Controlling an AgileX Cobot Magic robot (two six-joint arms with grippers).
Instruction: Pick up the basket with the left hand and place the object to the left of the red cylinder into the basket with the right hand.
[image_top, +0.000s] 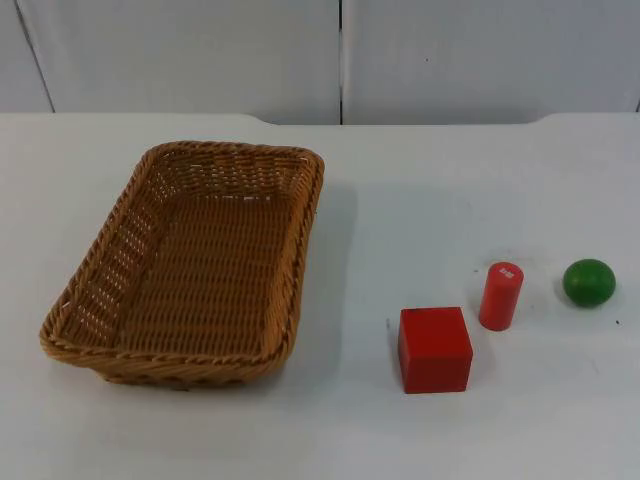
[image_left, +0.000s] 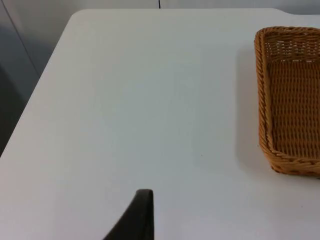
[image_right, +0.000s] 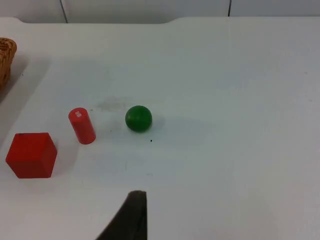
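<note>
Nothing is being held yet: brown woven wicker basket (image_top: 190, 265) and red wooden cube (image_top: 435, 349) beside red cylinder (image_top: 500, 296) are lying untouched; finger opening cannot be told.

Cube (image_top: 435, 349) flank open — cylinder (image_top: 500, 296) crowds right

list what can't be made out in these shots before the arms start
- Left gripper: one black fingertip stands at the left wrist picture's edge, so the other fingertip can't be seen.
- Right gripper: the same, one fingertip.
- Basket: the left wrist picture's edge cuts off its far side.
- Red cylinder: the white mark on its top is too small to read.
</note>
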